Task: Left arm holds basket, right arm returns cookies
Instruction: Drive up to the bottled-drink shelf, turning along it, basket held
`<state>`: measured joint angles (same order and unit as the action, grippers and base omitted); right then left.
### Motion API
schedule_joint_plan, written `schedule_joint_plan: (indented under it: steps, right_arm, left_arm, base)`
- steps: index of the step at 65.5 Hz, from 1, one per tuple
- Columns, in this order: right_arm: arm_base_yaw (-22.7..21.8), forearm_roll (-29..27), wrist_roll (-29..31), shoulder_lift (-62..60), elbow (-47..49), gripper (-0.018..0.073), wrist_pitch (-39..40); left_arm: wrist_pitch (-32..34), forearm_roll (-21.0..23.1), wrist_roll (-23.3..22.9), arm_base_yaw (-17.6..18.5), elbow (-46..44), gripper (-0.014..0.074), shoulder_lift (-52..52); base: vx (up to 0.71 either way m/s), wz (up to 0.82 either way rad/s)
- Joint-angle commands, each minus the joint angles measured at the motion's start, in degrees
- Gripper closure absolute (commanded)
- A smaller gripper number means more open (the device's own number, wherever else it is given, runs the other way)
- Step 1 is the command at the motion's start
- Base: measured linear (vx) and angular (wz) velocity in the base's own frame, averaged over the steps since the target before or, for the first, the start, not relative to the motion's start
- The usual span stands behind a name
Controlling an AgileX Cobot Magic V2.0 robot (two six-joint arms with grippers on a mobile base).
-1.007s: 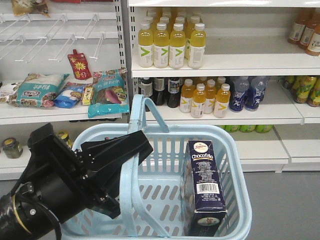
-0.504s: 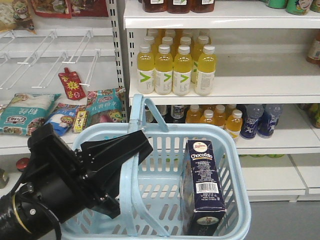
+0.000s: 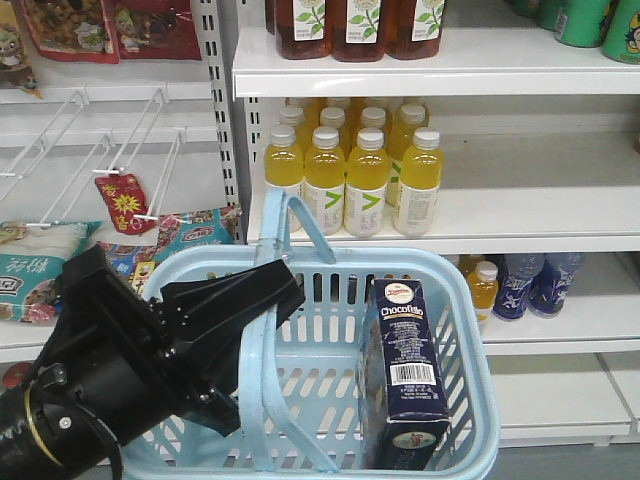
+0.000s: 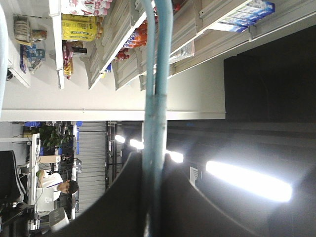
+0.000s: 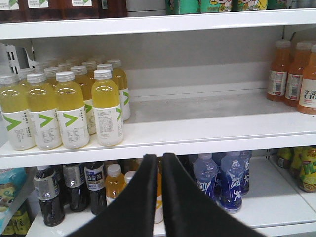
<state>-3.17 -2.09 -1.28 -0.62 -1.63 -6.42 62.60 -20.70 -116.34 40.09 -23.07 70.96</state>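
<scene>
Basket (image 3: 350, 258): light blue, slotted sides; hung by one hoop handle (image 4: 157, 98), clamped tight between the fingers of left gripper (image 3: 280, 290). Cookies (image 3: 405, 365): dark navy "Chocofello" box, stood upright inside basket, against its right wall, barcode showing. Right gripper (image 5: 160, 197): jaws drawn nearly together, nothing between them; faced white shelf (image 5: 207, 129) bearing yellow bottles (image 5: 74, 111).

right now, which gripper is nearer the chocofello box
Left. The left gripper clamps the basket handle, just beside the Chocofello box standing inside. The right gripper is out of the front view, jaws together, facing the drink shelf with no box in its view.
</scene>
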Motion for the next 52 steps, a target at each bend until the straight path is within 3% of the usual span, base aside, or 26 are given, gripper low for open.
schedule_joint_plan:
  steps: [1, 52]
  right_arm:
    - [-0.2, 0.1, 0.4, -0.8, -1.0, 0.0566, 4.1]
    - [-0.2, 0.1, 0.4, -0.8, -1.0, 0.0566, 4.1]
  left_arm:
    - [7.0, 2.3, 0.0, 0.4, -1.6, 0.0596, -1.6]
    - [7.0, 2.3, 0.0, 0.4, -1.6, 0.0596, -1.6]
  base:
    - [0.17, -0.07]
    - [0.07, -0.25]
